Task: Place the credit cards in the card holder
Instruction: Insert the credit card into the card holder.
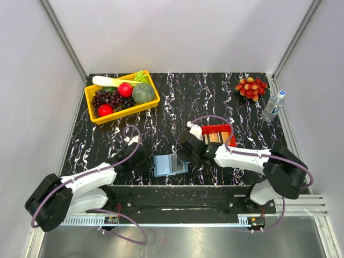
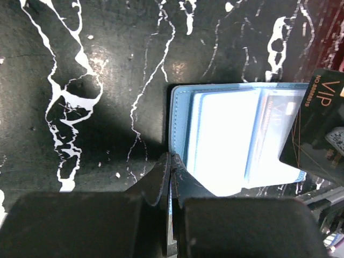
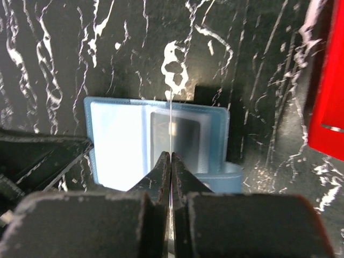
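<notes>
The steel-blue card holder (image 1: pixel 163 165) lies open on the black marbled table between the two arms. My left gripper (image 2: pixel 172 161) is shut, pinching the card holder (image 2: pixel 226 140) at its left edge. My right gripper (image 3: pixel 170 156) is shut on a dark VIP credit card (image 2: pixel 320 129), held on edge over the open card holder (image 3: pixel 115 145). In the right wrist view that card (image 3: pixel 170 118) shows only as a thin line. Another dark card (image 3: pixel 185 137) sits in the right-hand clear pocket. More credit cards (image 1: pixel 213 138), tan and orange, lie in the red tray.
The red tray (image 1: pixel 221 129) stands just right of the card holder, beside my right arm. A yellow basket (image 1: pixel 152 101) of fruit and vegetables is at the back left. A bunch of red fruit (image 1: pixel 251 87) and a water bottle (image 1: pixel 273 106) are at the back right.
</notes>
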Tool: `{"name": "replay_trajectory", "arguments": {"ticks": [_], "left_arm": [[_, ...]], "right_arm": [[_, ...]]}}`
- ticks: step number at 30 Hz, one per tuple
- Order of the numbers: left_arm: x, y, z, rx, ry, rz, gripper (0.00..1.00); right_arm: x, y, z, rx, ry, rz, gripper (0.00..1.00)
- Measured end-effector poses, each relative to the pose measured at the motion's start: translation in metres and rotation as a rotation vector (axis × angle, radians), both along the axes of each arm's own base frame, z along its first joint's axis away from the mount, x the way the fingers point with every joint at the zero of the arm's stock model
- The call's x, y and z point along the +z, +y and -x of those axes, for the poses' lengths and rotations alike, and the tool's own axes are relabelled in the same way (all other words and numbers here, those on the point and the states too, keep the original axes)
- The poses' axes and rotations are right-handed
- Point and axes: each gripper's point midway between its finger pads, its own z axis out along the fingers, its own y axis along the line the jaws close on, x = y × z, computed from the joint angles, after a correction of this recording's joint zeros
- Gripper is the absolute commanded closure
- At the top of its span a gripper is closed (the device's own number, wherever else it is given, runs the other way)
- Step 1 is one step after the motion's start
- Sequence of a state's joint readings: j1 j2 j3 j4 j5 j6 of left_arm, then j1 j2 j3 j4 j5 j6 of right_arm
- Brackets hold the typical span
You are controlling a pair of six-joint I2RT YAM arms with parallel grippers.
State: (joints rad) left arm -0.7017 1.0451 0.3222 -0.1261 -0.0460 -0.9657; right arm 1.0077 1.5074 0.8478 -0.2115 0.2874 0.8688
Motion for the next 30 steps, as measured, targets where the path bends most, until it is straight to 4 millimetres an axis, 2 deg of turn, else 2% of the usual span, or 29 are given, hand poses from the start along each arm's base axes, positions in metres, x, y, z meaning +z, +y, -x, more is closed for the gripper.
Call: {"name": "replay_trajectory", "arguments": {"ticks": [5, 14, 30], "left_arm": [[-0.007, 0.001, -0.002, 0.008, 0.018, -0.026, 1.00], [-0.006, 0.000, -0.005, 0.013, 0.021, -0.034, 1.00], [-0.006, 0.001, -0.005, 0.016, 0.023, -0.038, 1.00]], "right_arm": [[-0.008, 0.008, 0.005, 0.059, 0.066, -0.136, 1.00], [-0.002, 0.037, 0.019, 0.168, 0.118, -0.305, 1.00], [-0.026, 0.017, 0.031, 0.112, 0.169, -0.290, 1.00]]}}
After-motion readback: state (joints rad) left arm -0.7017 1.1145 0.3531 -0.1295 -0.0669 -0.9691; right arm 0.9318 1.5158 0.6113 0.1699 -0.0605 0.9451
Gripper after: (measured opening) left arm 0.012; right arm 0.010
